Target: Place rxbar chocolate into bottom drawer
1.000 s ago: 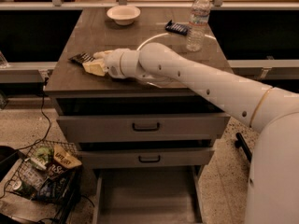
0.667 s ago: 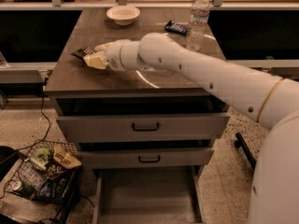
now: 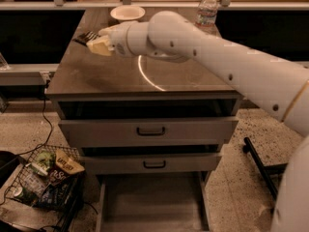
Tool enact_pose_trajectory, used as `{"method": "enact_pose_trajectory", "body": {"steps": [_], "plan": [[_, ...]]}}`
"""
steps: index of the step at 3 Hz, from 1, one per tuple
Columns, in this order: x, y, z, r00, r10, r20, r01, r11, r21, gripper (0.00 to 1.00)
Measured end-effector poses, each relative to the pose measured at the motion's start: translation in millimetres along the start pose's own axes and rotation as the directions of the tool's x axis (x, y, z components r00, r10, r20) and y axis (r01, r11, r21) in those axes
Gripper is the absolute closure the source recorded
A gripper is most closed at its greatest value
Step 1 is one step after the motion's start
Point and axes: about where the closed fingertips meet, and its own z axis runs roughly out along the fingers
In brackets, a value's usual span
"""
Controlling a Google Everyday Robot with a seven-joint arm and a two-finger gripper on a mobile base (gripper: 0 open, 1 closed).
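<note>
The rxbar chocolate [image 3: 85, 36], a flat black-wrapped bar, sticks out to the left of my gripper [image 3: 97, 42]. The gripper is shut on it and holds it above the back left part of the cabinet top [image 3: 120, 76]. My white arm reaches in from the right across the top. The bottom drawer [image 3: 152, 204], a wide plain grey tray, stands pulled open at the foot of the cabinet, below and in front of the gripper. The two upper drawers with black handles are slightly out above it.
A white bowl [image 3: 127, 13] and a water bottle [image 3: 207, 7] stand at the back of the cabinet top. A wire basket [image 3: 43, 182] with snack packets sits on the floor to the left of the open drawer. A black bar [image 3: 258, 166] lies on the floor at the right.
The gripper has risen off the cabinet top with the black bar in it and moved slightly back. The arm has swung up with it.
</note>
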Motion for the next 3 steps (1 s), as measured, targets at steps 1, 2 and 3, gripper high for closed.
{"method": "enact_pose_trajectory", "body": {"steps": [1, 2, 3], "plan": [[-11, 14, -32, 0.997, -0.014, 0.071, 0.019, 0.9974, -0.070, 1.00], [-14, 25, -83, 0.997, -0.030, 0.074, 0.037, 0.9957, -0.085, 1.00], [-12, 52, -122, 0.997, -0.077, -0.005, 0.076, 0.9907, -0.113, 1.00]]}}
